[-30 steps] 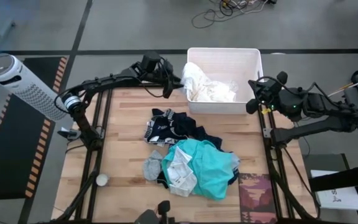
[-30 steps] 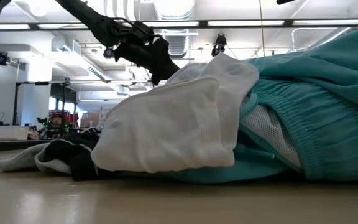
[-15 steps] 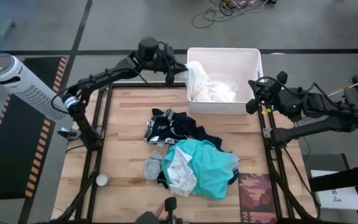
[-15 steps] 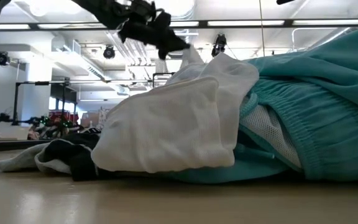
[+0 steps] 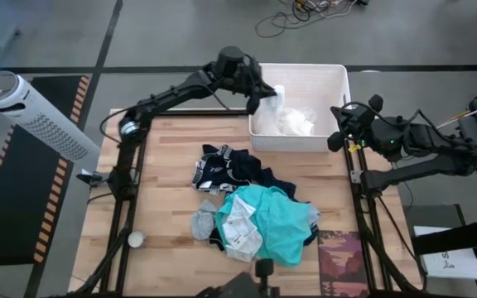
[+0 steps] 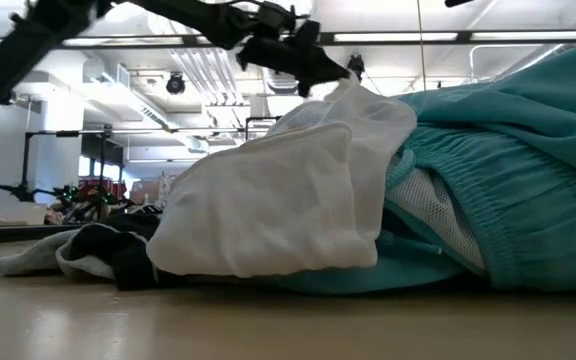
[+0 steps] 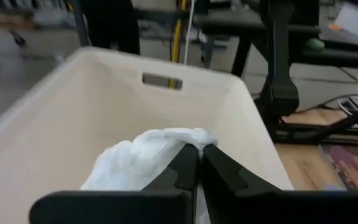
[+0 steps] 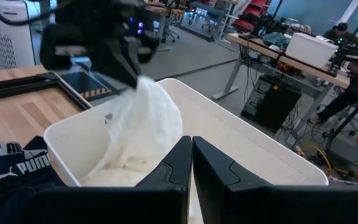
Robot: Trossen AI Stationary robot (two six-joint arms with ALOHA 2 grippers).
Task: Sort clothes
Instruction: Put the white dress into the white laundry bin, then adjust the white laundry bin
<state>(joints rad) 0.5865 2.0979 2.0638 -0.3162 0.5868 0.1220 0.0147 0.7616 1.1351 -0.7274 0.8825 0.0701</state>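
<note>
The white garment [image 5: 288,116] hangs into the white bin [image 5: 338,83] at the desk's [image 5: 164,190] far edge — pinched at its top by the clenched left pincer [image 5: 265,93] above the bin's left end — while the right pincer [image 5: 334,124], clenched on nothing, waits by the bin's right end.

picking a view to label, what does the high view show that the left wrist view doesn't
Only the high view shows the whole clothes pile on the table. Only the left wrist view shows the bin's handle slot. Both show the left gripper shut on the white garment in the bin.
</note>
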